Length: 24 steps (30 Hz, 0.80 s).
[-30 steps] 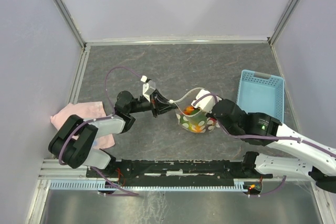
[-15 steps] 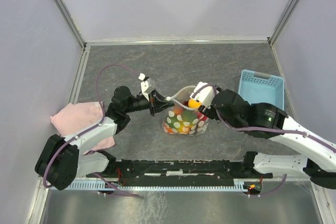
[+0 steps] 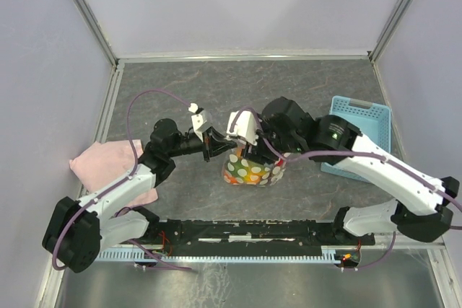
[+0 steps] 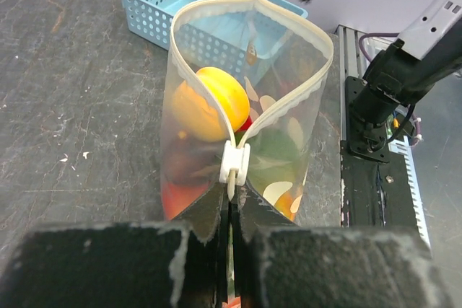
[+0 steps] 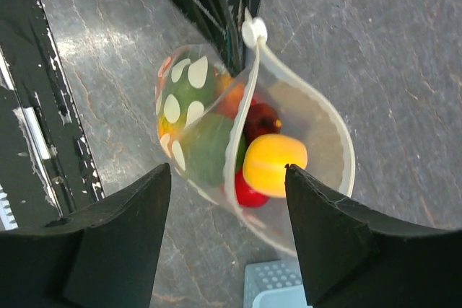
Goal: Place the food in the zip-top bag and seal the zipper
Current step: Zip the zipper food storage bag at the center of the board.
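The zip-top bag point(image 3: 253, 171) stands upright on the table with its mouth open in a loop. Its zipper point(image 4: 318, 70) is the whitish strip around the mouth, ending in a white slider point(image 4: 235, 162). My left gripper point(image 4: 232, 205) is shut on the bag's edge just below that slider. The food lies inside the bag: a yellow-orange fruit point(image 5: 274, 164) on top, a maroon one point(image 5: 261, 120), a red one point(image 5: 249, 192) and a green one point(image 5: 209, 151). My right gripper point(image 5: 225, 174) hovers open above the mouth, holding nothing.
A light-blue perforated basket point(image 3: 361, 124) sits to the right of the bag, partly under my right arm. A pink cloth point(image 3: 105, 162) lies at the left edge, beneath my left arm. A black rail point(image 3: 253, 230) runs along the near edge.
My right gripper has opened and swung up and left over the mouth. The left gripper kept its grip while the bag shifted slightly left.
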Each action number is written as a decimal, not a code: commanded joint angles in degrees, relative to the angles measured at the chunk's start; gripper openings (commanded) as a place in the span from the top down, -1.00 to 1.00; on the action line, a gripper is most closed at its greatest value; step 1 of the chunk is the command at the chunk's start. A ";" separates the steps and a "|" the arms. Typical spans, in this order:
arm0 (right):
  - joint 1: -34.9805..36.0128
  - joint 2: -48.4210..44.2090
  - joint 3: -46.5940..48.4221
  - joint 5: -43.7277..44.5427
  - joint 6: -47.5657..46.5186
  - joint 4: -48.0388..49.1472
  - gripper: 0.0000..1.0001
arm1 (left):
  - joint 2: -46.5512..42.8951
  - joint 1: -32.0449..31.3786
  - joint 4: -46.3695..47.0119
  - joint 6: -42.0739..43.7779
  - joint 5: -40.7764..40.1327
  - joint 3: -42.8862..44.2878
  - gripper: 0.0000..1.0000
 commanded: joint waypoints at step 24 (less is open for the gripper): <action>-11.97 15.67 10.23 -37.40 -17.97 9.62 0.08 | -5.35 -1.77 -1.57 6.85 1.36 0.74 0.95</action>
